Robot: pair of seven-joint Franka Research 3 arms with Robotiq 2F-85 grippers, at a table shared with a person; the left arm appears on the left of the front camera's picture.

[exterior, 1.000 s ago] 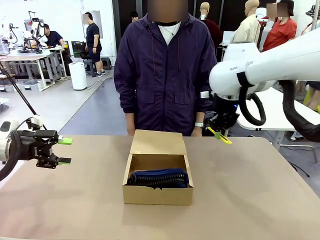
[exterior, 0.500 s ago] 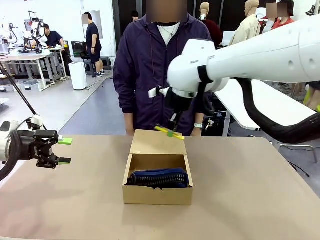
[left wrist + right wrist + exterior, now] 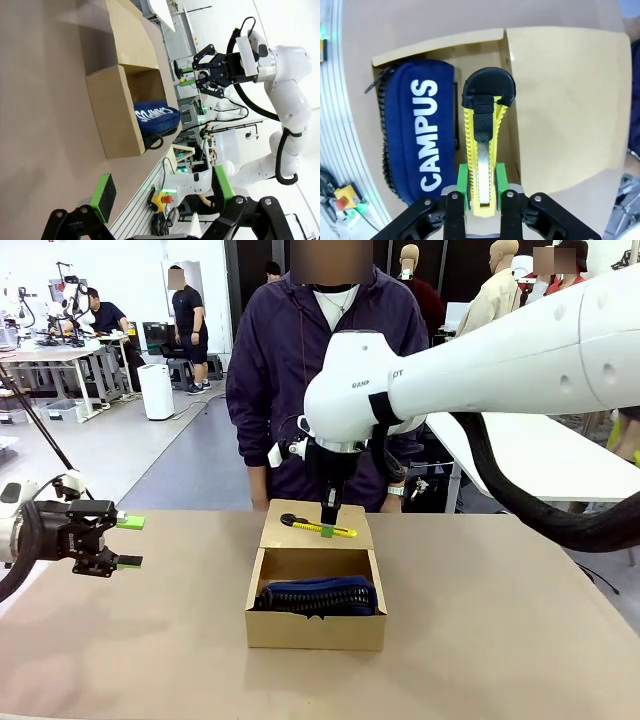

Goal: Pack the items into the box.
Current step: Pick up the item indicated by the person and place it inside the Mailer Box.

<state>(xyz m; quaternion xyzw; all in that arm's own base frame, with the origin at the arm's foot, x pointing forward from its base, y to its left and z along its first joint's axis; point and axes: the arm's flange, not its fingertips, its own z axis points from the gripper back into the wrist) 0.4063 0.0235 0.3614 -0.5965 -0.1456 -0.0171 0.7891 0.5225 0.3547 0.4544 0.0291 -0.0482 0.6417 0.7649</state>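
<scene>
Box (image 3: 315, 628) packing, with the second item in hand. At the far left of the counter (image 3: 500, 640), left pincer (image 3: 130, 542) hanging high above the surface, jaws spread wide with nothing between them, well apart from the box. Mid-counter, the box open, flap lid (image 3: 290, 540) folded back toward the far side. Navy pouch (image 3: 318, 595) already inside, lying along the near wall, with a bare strip of box floor on its far side. Over the far part of the box, utility knife (image 3: 345, 532) held level, black end to the left, clamped across its yellow body by the right pincer (image 3: 327, 525), jaws closed tight on it.

Probably the placing step for the knife. Next move: down into the free strip beside the pouch, knife kept parallel to it, then release low, clear of the far wall and the flap.
</scene>
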